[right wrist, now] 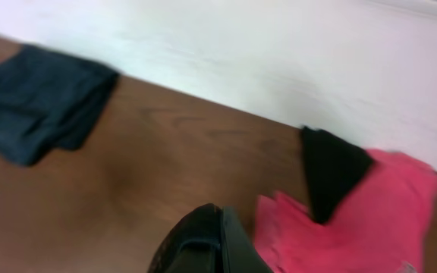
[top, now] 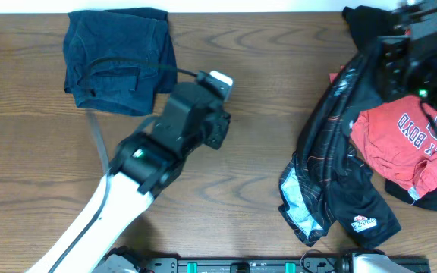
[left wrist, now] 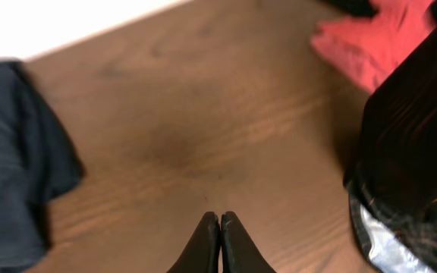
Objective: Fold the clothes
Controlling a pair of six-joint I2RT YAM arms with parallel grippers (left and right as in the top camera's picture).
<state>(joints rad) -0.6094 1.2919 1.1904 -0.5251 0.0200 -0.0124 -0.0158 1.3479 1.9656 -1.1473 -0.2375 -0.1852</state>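
Diagonally: black shirt [top: 328,136] long axis far-right to near-left; both jaws closed, the right one holding the shirt.

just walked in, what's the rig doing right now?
Clothes folding, with the black shirt in the right gripper. The left gripper is shut and empty over the bare wooden table, between a folded dark blue garment and the unfolded pile. The right gripper is also shut, at the edge of the crumpled red white-lettered T-shirt, which lies partly under the shiny black sports shirt. Neither is folded yet.
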